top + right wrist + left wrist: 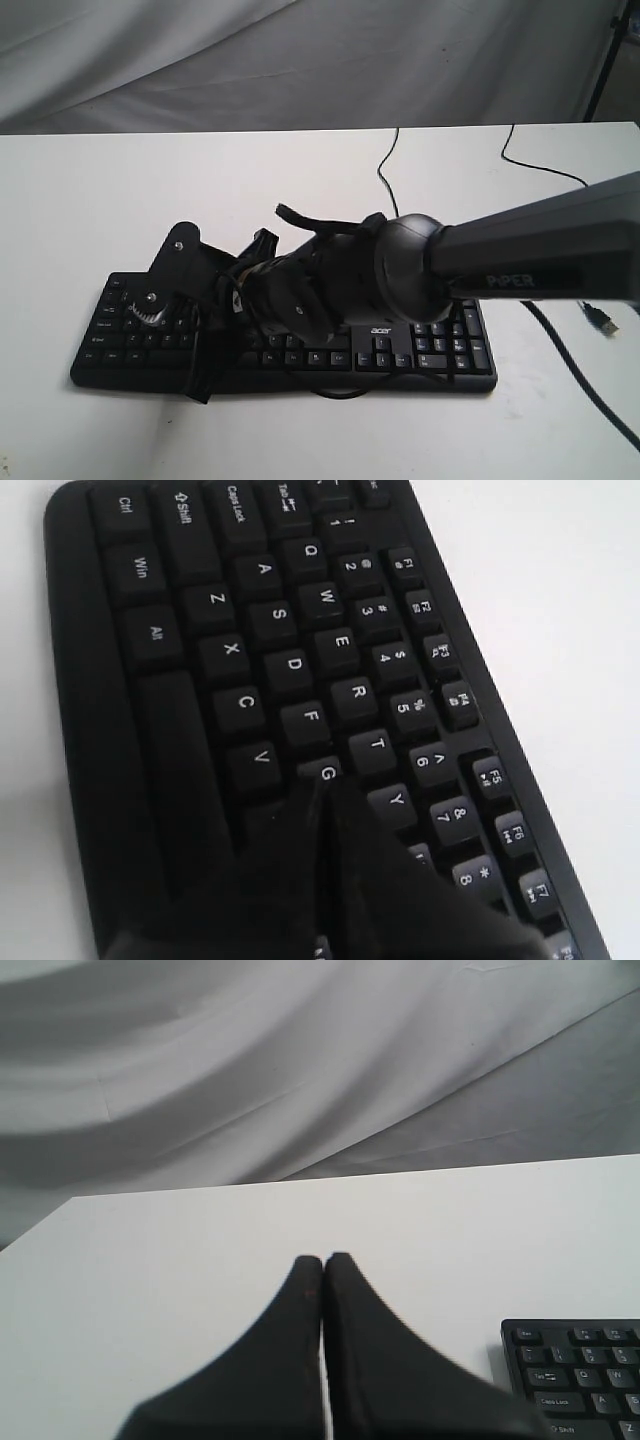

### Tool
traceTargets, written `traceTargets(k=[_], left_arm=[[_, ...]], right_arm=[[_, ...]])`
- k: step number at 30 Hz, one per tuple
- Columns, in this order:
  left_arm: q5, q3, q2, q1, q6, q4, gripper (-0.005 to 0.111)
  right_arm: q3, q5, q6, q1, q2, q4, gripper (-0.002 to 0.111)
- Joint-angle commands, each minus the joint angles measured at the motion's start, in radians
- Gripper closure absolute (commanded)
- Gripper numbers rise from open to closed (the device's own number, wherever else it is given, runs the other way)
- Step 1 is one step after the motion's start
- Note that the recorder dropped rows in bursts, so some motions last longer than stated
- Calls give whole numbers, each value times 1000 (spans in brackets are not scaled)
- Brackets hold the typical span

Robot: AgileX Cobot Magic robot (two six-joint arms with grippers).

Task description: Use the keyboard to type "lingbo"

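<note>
From where the room camera looked, the black keyboard [400, 355] lay flat across the middle of the white table [300, 200], number pad to the right and its small acer logo facing up. A thin cable [385, 165] ran from behind it toward the grey cloth [300, 60] at the back, and a loose USB plug [600, 321] lay on the table off to the right. The right arm [540, 240], marked PIPER, came in from the right and reached across above the keys. A knot of dark parts covered the middle and left of the board, and I could not pick out either set of tips in it.

The left wrist camera showed the left claw [322, 1258] with its two black fingers pressed flat together, nothing between them. The tips pointed out over bare table toward the cloth. Only the keyboard's corner with Tab, Caps Lock and Shift showed, close beside the claw but clear of it.

The right wrist camera showed the right claw [325, 785] closed in the same way, fingers together and holding nothing. It was low over the letter keys, pointing along the length of the board. Its tips met the G key [326, 771], with F, V and T just around it. Whether the key was pressed down I could not tell.
</note>
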Motion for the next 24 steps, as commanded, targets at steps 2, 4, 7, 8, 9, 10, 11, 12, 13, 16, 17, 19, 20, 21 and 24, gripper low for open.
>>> traceTargets(k=[2,4,7,8,9,10,11,12,13,16,17,19,20,21,24], left_arm=[[-4,5,3,-4,-3,-1,106],[-4,5,3,-4,-3,-1,106],[-4,5,3,-4,-3,-1,106],[-4,5,3,-4,-3,-1,106],[-4,5,3,-4,-3,-1,106],[-4,5,3,-4,-3,-1,106],[-4,5,3,-4,-3,-1,106],[-4,5,3,-4,-3,-1,106],[-4,5,3,-4,-3,-1,106],[-4,5,3,-4,-3,-1,106],[-4,5,3,-4,-3,-1,106],[-4,5,3,-4,-3,-1,106],[-4,5,3,-4,-3,-1,106],[-4,5,3,-4,-3,-1,106],[-4,5,3,-4,-3,-1,106]], right_arm=[[5,-33,-3,13,-10,4,108],[5,-34,-3,15,-3,6,108],[5,-43,-3,15,17,11,108],[5,-45,-3,17,25,11,108],[3,-48,-3,19,27,11,108],[3,-62,-3,21,32,11,108],[3,-71,-3,21,34,11,108],[3,-79,-3,21,34,11,108],[3,-88,-1,21,37,11,108],[3,-88,-1,22,41,11,108],[3,-88,-1,22,42,11,108],[3,-88,-1,22,43,11,108],[3,-88,-1,22,43,11,108],[3,-88,-1,22,43,11,108],[3,-80,-1,22,46,11,108]])
